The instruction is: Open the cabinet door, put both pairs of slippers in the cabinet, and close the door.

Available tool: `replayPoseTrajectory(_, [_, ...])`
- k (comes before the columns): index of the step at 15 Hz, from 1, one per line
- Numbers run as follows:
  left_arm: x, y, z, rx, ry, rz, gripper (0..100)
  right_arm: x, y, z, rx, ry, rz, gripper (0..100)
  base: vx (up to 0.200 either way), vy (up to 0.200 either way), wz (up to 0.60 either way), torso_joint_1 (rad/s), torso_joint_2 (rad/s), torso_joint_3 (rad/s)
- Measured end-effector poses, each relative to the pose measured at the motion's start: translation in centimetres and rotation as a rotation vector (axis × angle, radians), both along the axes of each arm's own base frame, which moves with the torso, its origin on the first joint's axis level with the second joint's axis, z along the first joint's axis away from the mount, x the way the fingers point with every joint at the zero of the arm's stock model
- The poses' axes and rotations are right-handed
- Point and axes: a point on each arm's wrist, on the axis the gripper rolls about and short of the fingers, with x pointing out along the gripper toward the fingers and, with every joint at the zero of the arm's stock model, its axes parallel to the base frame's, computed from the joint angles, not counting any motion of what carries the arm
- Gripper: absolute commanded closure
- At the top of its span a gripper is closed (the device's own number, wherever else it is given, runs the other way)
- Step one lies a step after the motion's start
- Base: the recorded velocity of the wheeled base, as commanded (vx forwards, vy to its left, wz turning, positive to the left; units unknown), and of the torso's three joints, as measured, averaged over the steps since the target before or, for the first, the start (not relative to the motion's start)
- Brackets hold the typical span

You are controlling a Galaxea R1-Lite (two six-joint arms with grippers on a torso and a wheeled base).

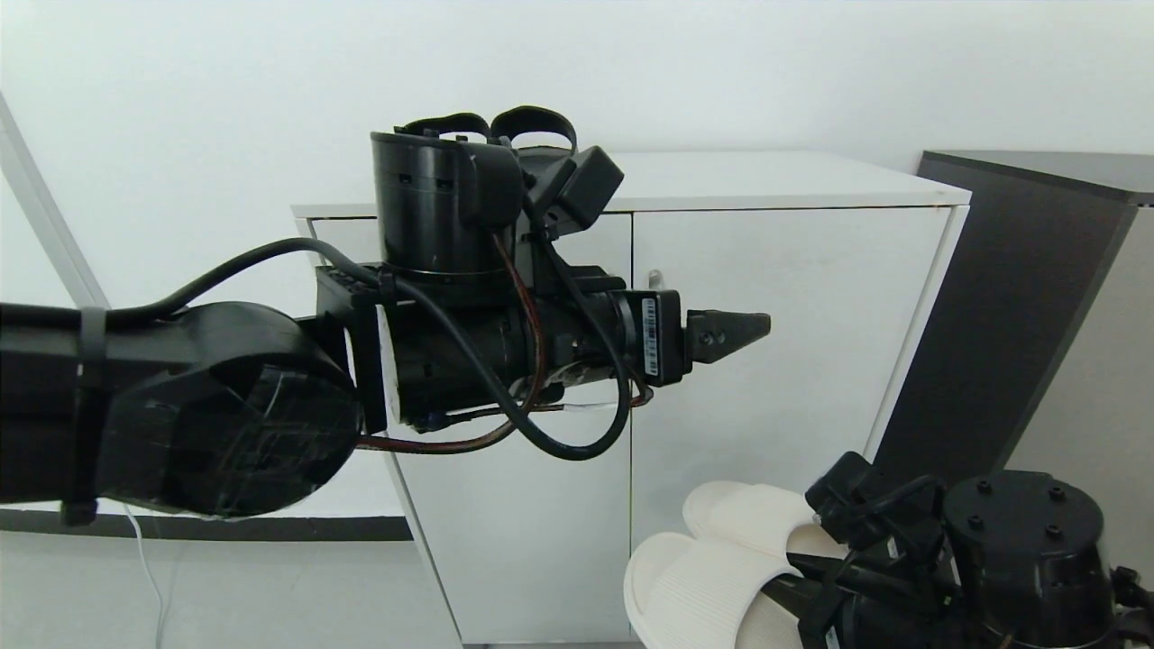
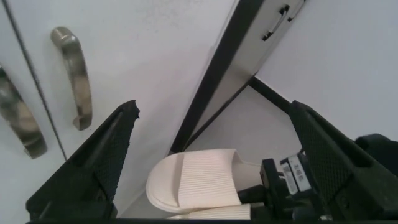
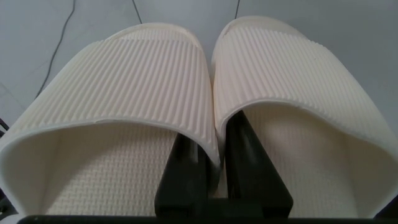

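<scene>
cream slippers: one pair, side by side, held low in front of the cabinet's right-hand door, toes to the left.
right jaws: closed on the slippers; one of the fingers goes inside each slipper, and the two neighbouring walls of the ribbed uppers are pinched together between them.
left jaws: spread wide and holding nothing, raised level with the upper part of the doors, near the handles.
cabinet: white, both doors shut, so the opening step is not yet done.
handles: two curved metal bars, one on each side of the seam between the doors.
how the slippers should handle: probably light, soft and springy. the ribbing gives the jaws some bite, and nothing looks breakable. the uppers may flex, so the pair could sag or twist in the grip.
where to hold them: the present pinch on the joined uppers looks sensible, since it carries both at once.
how the door should handle: a stiff panel on hinges. the smooth metal could slip, so close around the middle of a bar and pull outward.
</scene>
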Motion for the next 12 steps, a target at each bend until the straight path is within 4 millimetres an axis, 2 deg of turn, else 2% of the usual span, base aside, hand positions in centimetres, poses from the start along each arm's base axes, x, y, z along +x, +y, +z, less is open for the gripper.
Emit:
replayPoseTrajectory(8, [0.8,-0.1,-0.9,0.044,0.017,0.083,0,0.0,0.0,-0.3,-0.005,0.008,0.003,100,0.000,0.000,0.00,0.000,0.00,0.000])
replayPoseTrajectory(12, [2.3,0.3,-1.5,0.065,0.006,0.134,0,0.0,0.0,-0.4,-0.008,0.011,0.002,100,0.000,0.000,0.00,0.000,0.00,0.000])
